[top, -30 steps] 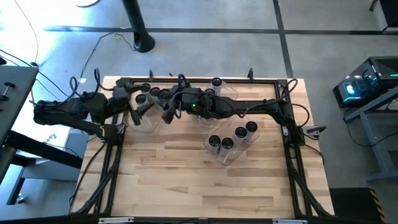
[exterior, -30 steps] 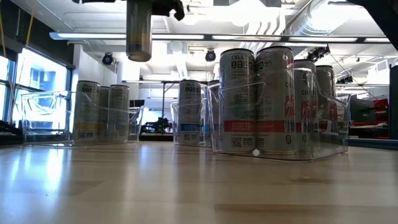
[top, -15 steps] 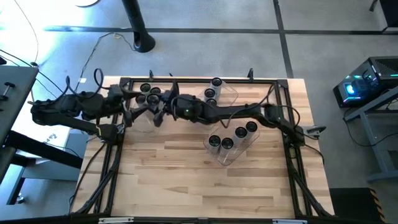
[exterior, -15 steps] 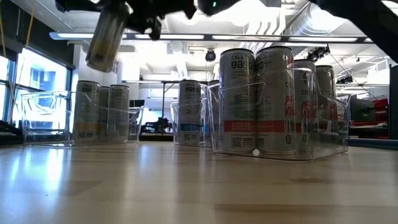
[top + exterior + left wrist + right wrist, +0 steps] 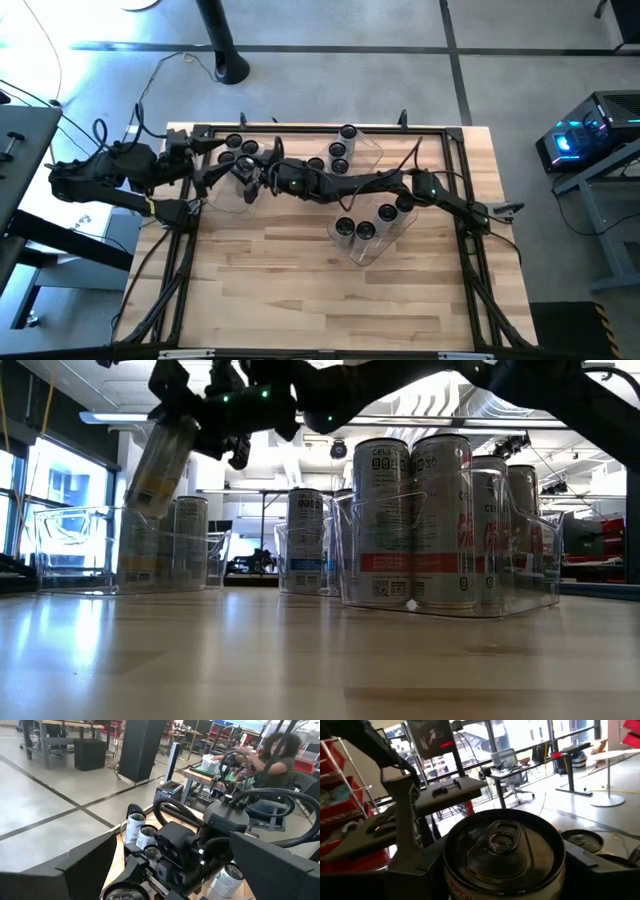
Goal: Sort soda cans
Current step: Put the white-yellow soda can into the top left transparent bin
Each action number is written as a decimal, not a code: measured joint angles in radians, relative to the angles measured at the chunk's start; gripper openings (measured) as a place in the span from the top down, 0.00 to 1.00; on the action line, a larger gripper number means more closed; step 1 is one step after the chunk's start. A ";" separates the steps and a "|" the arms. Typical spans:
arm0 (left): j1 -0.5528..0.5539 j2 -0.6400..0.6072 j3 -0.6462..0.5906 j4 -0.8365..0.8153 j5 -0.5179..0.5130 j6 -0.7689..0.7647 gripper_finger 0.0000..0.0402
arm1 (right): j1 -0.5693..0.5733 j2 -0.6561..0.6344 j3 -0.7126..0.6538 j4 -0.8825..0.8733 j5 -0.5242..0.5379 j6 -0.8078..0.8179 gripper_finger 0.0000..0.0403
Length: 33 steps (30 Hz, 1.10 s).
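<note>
Right now the right gripper (image 5: 243, 178) is clamped on 1 soda can (image 5: 158, 460), carried in the air above the bin (image 5: 120, 550) at the tabletop's far left corner. The low view shows the can tilted, its top leaning toward the middle of the table and its base pointing down toward the bin's opening, so its long axis is well off upright. The right wrist view looks down on the can's dark pull-tab top (image 5: 503, 845), with the dark fingers on either side of it.

The left gripper (image 5: 205, 178) sits just beside, at the same far left corner, its jaws spread wide and holding nothing. It is the nearer arm to that bin, but the right arm, stretched across the table's far half, has the can. As I judge it, the coming move turns on righting the can so it drops straight in, without striking the cans already standing below.

The far left bin holds 3 cans. A second bin (image 5: 360, 150) along the far edge near its middle holds 4 cans. A third bin (image 5: 372, 240), nearer the table's centre and toward the right edge, holds 4 cans.
</note>
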 joint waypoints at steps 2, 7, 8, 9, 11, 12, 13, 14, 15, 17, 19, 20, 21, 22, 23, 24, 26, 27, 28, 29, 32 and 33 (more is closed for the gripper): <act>0.000 0.001 0.000 0.000 0.000 0.004 0.05 | -0.005 0.010 0.000 0.014 0.011 -0.006 0.42; 0.000 0.000 0.000 0.003 -0.002 0.028 0.05 | -0.018 0.035 0.000 0.010 0.026 0.007 0.42; 0.000 0.001 0.000 0.003 -0.002 0.031 0.05 | -0.019 0.042 0.000 0.011 0.020 0.022 0.42; 0.000 0.001 0.000 0.003 -0.002 0.035 0.05 | -0.020 0.047 0.000 0.010 0.017 0.033 0.42; 0.000 0.000 0.000 0.003 -0.002 0.043 0.05 | -0.020 0.056 0.000 0.010 0.020 0.042 0.42; 0.000 0.000 0.000 0.003 -0.002 0.047 0.05 | -0.019 0.059 0.000 0.009 0.019 0.043 0.42; 0.000 0.000 0.000 0.003 -0.002 0.047 0.05 | -0.018 0.059 0.000 0.002 0.018 0.043 0.42; 0.000 0.001 0.000 0.002 -0.002 0.047 0.05 | -0.018 0.059 0.000 -0.013 0.015 0.043 0.42; 0.000 0.000 0.000 0.003 -0.002 0.048 0.05 | -0.018 0.059 0.000 -0.035 0.012 0.043 0.42; 0.000 0.000 0.000 0.003 -0.002 0.048 0.05 | -0.018 0.059 0.002 -0.083 0.002 0.043 0.42; 0.000 0.000 0.000 0.002 -0.002 0.048 0.05 | -0.018 0.059 0.002 -0.132 -0.012 0.043 0.42; 0.000 0.000 0.000 0.002 -0.002 0.048 0.05 | -0.017 0.059 0.002 -0.149 -0.011 0.043 0.42; 0.000 0.000 0.000 0.002 -0.002 0.048 0.05 | -0.016 0.059 0.001 -0.160 -0.012 0.043 0.42; 0.000 0.000 0.000 0.002 -0.002 0.048 0.05 | -0.015 0.059 0.001 -0.169 -0.012 0.043 0.42; 0.000 0.000 0.000 0.002 -0.002 0.048 0.05 | -0.013 0.059 0.001 -0.177 -0.012 0.043 0.42; 0.000 0.000 0.000 0.002 -0.002 0.048 0.05 | -0.011 0.059 0.001 -0.184 -0.011 0.044 0.42; 0.000 0.000 0.000 0.002 0.000 0.048 0.05 | -0.004 0.059 0.001 -0.203 -0.012 0.053 0.42; 0.000 0.000 0.000 0.002 0.003 0.048 0.05 | 0.001 0.059 0.001 -0.217 -0.014 0.064 0.42; 0.000 0.000 0.000 0.002 0.006 0.048 0.05 | 0.006 0.059 0.001 -0.231 -0.021 0.071 0.42; 0.000 0.000 0.000 0.002 0.010 0.048 0.05 | 0.013 0.059 0.001 -0.242 -0.027 0.078 0.42; 0.000 0.000 0.000 0.002 0.015 0.048 0.05 | 0.034 0.059 0.001 -0.250 -0.027 0.090 0.42; 0.000 0.000 0.000 0.002 0.019 0.048 0.05 | 0.040 0.059 0.001 -0.252 -0.025 0.089 0.42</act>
